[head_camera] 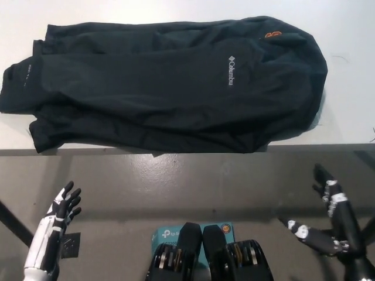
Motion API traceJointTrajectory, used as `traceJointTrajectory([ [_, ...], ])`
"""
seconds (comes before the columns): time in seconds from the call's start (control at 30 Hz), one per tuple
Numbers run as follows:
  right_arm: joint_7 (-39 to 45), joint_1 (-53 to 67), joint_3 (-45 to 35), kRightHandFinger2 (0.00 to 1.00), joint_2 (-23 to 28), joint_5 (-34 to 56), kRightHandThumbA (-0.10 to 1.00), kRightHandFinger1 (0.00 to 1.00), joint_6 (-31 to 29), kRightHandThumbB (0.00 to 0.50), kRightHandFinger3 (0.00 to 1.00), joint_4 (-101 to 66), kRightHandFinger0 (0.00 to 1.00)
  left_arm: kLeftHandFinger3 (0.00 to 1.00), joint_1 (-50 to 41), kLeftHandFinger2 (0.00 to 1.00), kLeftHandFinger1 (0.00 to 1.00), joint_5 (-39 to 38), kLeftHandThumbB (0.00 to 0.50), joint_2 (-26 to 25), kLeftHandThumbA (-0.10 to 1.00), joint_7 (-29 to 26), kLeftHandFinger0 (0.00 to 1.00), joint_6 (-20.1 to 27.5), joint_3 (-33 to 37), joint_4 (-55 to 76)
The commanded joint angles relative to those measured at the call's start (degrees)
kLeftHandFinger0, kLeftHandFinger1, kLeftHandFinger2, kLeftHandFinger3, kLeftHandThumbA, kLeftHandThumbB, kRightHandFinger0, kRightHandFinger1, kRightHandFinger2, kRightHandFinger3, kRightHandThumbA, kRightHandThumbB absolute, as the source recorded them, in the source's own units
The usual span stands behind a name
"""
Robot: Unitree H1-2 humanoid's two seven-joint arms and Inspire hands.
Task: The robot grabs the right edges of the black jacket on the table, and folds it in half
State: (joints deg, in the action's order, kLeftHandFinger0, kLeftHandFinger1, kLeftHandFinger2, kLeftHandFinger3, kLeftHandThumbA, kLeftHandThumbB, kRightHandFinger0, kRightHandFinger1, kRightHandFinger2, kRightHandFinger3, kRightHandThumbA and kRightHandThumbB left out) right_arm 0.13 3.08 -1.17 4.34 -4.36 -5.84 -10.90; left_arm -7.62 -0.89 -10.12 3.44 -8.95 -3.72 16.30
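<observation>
A black jacket (164, 85) lies spread flat across the white table (351, 47), with a white logo on its chest and a small orange mark near its far right edge. My white left hand (58, 213) hangs low at the lower left, below the table's front edge, fingers apart and holding nothing. At the lower right my black right hand (328, 219) is also open, fingers spread, well short of the jacket's right edge.
The table's front edge (187, 151) runs across the middle of the view, with grey floor below it. Bare white tabletop shows to the right of the jacket and along the far side.
</observation>
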Motion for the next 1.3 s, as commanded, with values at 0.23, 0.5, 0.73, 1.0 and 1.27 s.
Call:
traceJointTrajectory([
  [0.23,-2.7,-15.2,-13.2,1.0,7.1,12.5,0.9,1.0,18.0,0.183,1.0,-20.5,1.0,1.0,-0.9,1.0,1.0,0.7,0.0,1.9,0.85,0.1,1.0,0.8,1.9,2.9],
  [0.5,-3.1,-30.2,-21.3,1.0,11.2,27.7,0.9,1.0,32.8,0.219,1.0,-7.8,1.0,1.0,-2.0,1.0,1.0,0.0,0.0,2.2,0.87,1.3,1.0,2.7,3.1,5.6],
  [0.73,-0.7,-45.1,-16.9,1.0,17.6,31.9,0.97,1.0,32.8,0.257,1.0,16.6,1.0,1.0,-2.9,1.0,1.0,-1.3,0.0,2.7,0.82,2.0,1.0,2.0,4.6,9.7],
  [1.0,9.7,-56.4,-6.4,1.0,21.9,40.1,1.0,1.0,32.8,0.351,1.0,44.0,1.0,1.0,-4.6,1.0,1.0,0.5,0.0,2.9,0.82,1.2,1.0,3.2,5.1,8.7],
  [1.27,17.5,-65.3,-2.9,1.0,21.9,43.6,1.0,1.0,32.8,0.39,1.0,65.0,1.0,1.0,-3.2,1.0,1.0,-0.9,0.0,2.3,0.86,1.2,1.0,2.5,3.8,8.8],
])
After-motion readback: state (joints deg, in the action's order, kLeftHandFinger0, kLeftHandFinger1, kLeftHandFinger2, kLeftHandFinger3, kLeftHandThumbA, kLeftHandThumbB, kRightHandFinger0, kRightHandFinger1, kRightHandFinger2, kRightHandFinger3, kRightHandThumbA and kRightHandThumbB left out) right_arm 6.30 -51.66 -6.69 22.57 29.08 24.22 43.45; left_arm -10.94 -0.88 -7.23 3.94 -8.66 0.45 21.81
